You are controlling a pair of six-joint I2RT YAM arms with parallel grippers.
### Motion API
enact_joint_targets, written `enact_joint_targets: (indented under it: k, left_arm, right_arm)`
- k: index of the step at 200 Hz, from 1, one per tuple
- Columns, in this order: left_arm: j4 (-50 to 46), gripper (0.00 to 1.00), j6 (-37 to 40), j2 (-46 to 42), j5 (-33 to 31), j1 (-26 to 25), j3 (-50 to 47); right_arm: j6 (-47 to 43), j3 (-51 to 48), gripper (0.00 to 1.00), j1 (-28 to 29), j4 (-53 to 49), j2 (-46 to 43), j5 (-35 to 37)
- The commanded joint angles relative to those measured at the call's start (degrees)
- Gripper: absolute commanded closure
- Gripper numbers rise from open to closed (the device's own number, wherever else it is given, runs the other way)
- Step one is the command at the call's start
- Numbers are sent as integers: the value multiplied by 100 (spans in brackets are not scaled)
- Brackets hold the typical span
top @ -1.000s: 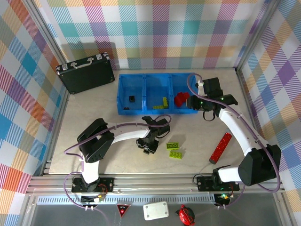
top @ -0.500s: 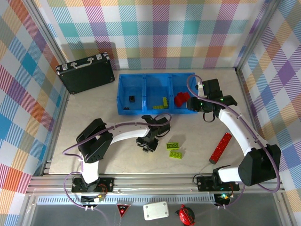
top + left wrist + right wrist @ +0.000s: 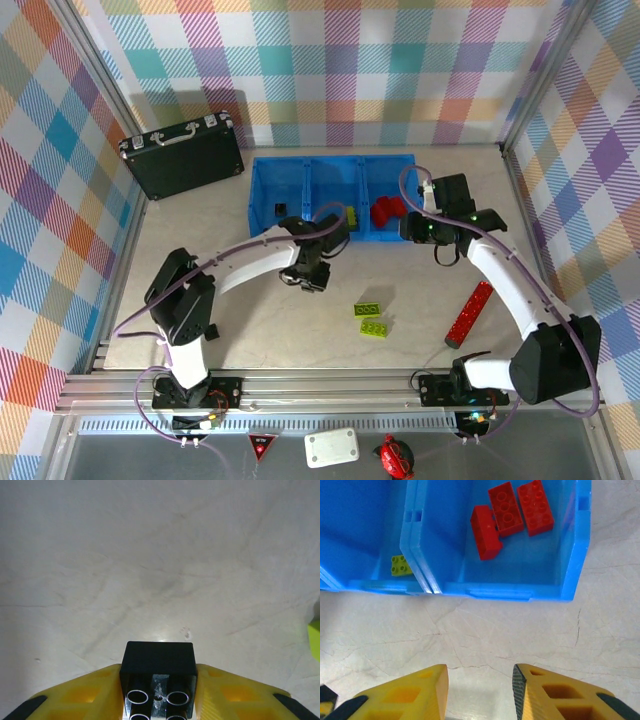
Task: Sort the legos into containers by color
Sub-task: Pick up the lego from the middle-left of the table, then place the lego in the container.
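Where it lies, the red bar [image 3: 469,314] slants far-right.

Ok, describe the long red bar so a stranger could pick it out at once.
Find the blue three-compartment bin at the back of the table, then look toward the near right. The long red bar lies there diagonally on the table. Unlike the two short lime-green plates to its left, it is red, long and thin.
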Motion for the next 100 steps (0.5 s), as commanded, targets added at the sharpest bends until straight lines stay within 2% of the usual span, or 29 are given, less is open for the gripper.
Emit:
enact_joint_targets:
  k: [1, 100]
  left_arm:
    - [-290, 62, 202, -248, -33, 289, 243]
    - [-734, 61, 790, 250, 0, 1488, 1564]
  right_arm:
    - [71, -134, 59, -30, -92, -210, -47]
    - [5, -426, 59, -30, -381, -703, -91]
